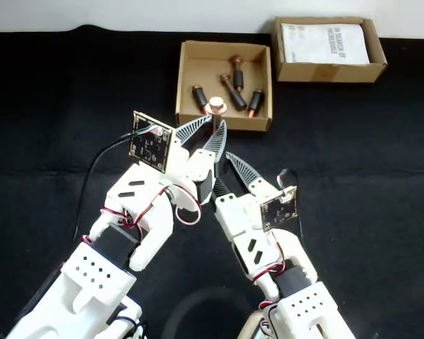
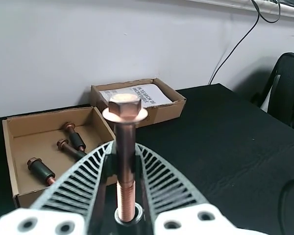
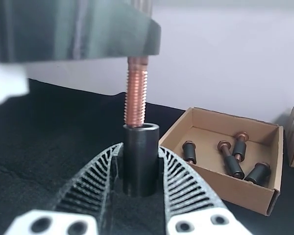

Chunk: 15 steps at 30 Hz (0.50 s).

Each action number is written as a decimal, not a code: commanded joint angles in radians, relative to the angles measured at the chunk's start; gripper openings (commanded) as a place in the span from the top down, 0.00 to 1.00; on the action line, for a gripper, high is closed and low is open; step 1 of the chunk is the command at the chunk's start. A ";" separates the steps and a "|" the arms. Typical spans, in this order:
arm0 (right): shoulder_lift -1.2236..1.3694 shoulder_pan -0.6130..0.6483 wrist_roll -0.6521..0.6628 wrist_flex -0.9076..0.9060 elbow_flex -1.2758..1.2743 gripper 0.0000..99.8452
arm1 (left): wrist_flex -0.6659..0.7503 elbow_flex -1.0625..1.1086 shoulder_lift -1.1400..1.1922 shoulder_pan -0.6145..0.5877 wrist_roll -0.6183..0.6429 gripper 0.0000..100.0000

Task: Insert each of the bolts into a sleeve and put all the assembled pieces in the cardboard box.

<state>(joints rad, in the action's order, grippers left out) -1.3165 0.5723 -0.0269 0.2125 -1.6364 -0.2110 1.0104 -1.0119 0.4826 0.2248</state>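
My left gripper [image 1: 206,131] [image 2: 125,149] is shut on a copper bolt [image 1: 216,106] [image 2: 125,110], held upright with its flanged head on top. Just below it, my right gripper [image 1: 223,169] [image 3: 140,151] is shut on a black sleeve [image 3: 139,159] that stands upright. The bolt's threaded end [image 3: 136,100] reaches down to the sleeve's open top and sits at or just inside the mouth. Right behind both grippers is the cardboard box [image 1: 223,45] [image 2: 19,125] [image 3: 264,129], which holds several assembled bolt-and-sleeve pieces [image 1: 234,90] [image 3: 232,159].
A second cardboard box [image 1: 329,69] [image 2: 161,100] with a printed sheet in it sits at the back right. Black cloth [image 1: 367,155] covers the table. Both arms crowd the middle front, with open cloth to either side.
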 commanded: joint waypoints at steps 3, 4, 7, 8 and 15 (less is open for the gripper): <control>-0.016 -0.010 0.014 0.018 0.071 0.99 | 0.005 -0.018 0.002 -0.010 0.009 0.99; -0.016 -0.008 0.014 0.018 0.077 0.99 | 0.005 -0.008 0.002 -0.010 0.009 0.99; -0.016 -0.008 0.012 0.015 0.093 0.99 | 0.006 0.016 0.002 -0.010 0.017 0.99; -0.016 -0.007 0.012 0.015 0.094 0.99 | 0.006 0.018 0.004 -0.010 0.040 0.99; -0.016 0.018 0.012 0.015 0.097 0.99 | 0.031 0.018 0.013 -0.012 0.083 0.99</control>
<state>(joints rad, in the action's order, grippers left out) -1.3165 0.5815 -0.0253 0.2125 -1.6134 -0.2018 1.0334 -1.0088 0.4810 0.3000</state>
